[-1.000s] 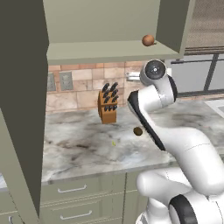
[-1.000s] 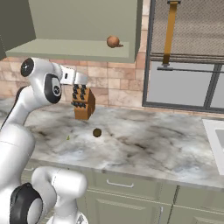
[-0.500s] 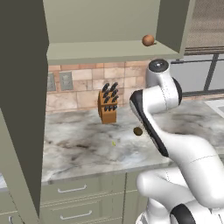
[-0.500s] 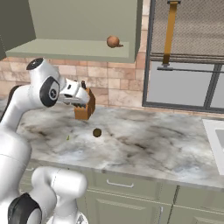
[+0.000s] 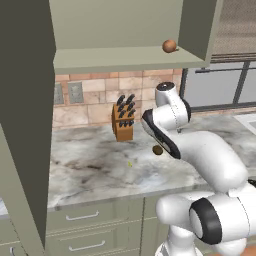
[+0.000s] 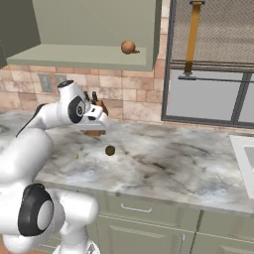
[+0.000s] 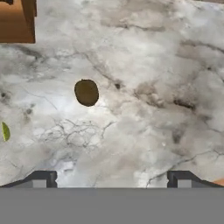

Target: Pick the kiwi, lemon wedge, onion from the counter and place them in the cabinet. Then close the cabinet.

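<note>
The gripper [image 7: 112, 177] is wide open and empty; it should drop straight over the kiwi [image 7: 86, 92] on the tabletop [image 7: 153, 65].

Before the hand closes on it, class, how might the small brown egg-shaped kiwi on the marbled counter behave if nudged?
The small brown egg-shaped kiwi looks rounded, so it would probably roll on the smooth marbled counter. It seems light and likely firm, with the open hand above.

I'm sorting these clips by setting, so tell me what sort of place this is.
A rendered home kitchen, it seems: a grey-white marbled stone counter over olive-grey drawers, a wooden knife block against a brick-tile backsplash, and an open olive-grey wall cabinet holding an orange-brown onion.
</note>
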You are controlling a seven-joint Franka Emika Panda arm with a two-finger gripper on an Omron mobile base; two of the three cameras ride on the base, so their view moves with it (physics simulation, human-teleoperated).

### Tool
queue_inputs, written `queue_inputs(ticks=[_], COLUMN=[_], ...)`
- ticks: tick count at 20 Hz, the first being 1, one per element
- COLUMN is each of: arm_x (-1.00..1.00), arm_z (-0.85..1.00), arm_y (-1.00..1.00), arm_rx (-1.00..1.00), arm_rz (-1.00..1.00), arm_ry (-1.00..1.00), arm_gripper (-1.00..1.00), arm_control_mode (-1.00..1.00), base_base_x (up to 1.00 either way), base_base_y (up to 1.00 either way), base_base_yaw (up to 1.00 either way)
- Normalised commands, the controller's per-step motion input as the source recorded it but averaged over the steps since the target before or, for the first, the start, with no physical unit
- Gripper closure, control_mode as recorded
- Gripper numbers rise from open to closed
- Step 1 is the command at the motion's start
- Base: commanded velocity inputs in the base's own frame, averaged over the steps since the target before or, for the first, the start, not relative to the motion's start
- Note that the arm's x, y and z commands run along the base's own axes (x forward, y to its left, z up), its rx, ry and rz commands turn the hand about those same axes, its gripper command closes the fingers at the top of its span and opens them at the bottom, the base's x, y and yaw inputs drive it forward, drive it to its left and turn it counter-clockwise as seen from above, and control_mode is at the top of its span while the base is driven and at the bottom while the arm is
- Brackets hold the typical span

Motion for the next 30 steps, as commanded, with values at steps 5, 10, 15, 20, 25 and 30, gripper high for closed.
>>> queue_inputs(ticks=[5, 10, 15, 20, 25, 30], arm_x=[0.61, 0.47, 0.32, 0.26, 0.29, 0.29], arm_z=[-0.79, -0.58, -0.55, -0.51, -0.32, -0.19], arm_y=[-0.01, -0.15, -0.03, 0.0, -0.09, -0.05], arm_rx=[0.0, 0.0, 0.0, 0.0, 0.01, 0.0], arm_rz=[0.02, 0.04, 0.05, 0.03, 0.06, 0.05], arm_ry=[0.03, 0.02, 0.03, 0.03, 0.0, 0.0], arm_gripper=[-1.0, -1.0, -1.0, -1.0, -1.0, -1.0], arm_control_mode=[-1.0, -1.0, -1.0, -1.0, -1.0, -1.0], base_base_x=[0.0, 0.0, 0.0, 0.0, 0.0, 0.0], base_base_y=[0.0, 0.0, 0.0, 0.0, 0.0, 0.0], base_base_yaw=[0.0, 0.0, 0.0, 0.0, 0.0, 0.0])
